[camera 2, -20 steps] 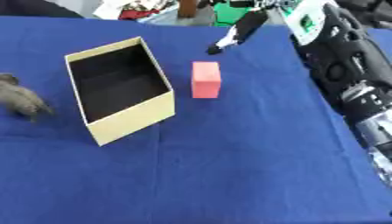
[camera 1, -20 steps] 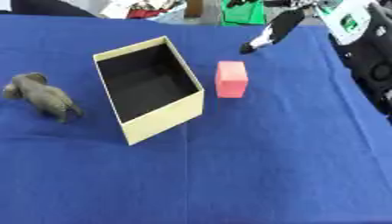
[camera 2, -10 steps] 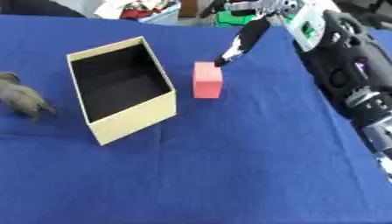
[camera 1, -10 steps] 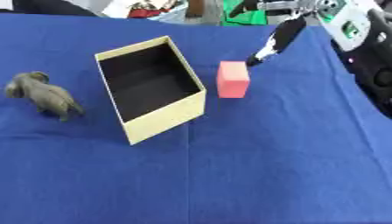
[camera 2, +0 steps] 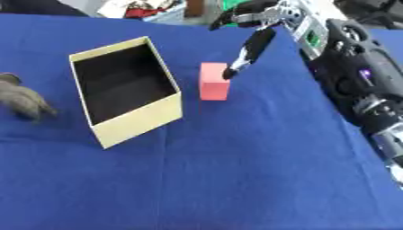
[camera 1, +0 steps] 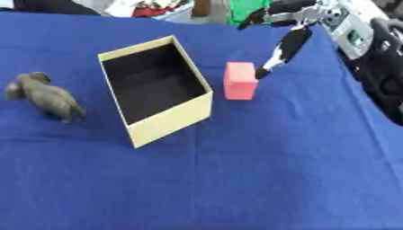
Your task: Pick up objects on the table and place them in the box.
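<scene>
Right hand (camera 2: pixel 253 45) reaching with fingers straight, holding nothing, fingertip near pink block's (camera 1: pixel 239 81) top corner, just right of open box (camera 1: pixel 154 90), grey toy animal (camera 1: pixel 46 96) sitting left of box.

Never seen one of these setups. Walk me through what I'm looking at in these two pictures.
Both pictures come from a stereo camera in a humanoid robot's head, looking down at a table under a blue cloth. The black and silver limb on the right is its right arm. The right hand reaches down, a straight finger's tip close by a pink block; contact is unclear, and nothing is held. Left of the block sits an open, empty yellow box. Further left stands a grey toy animal. The left hand is out of view.
</scene>
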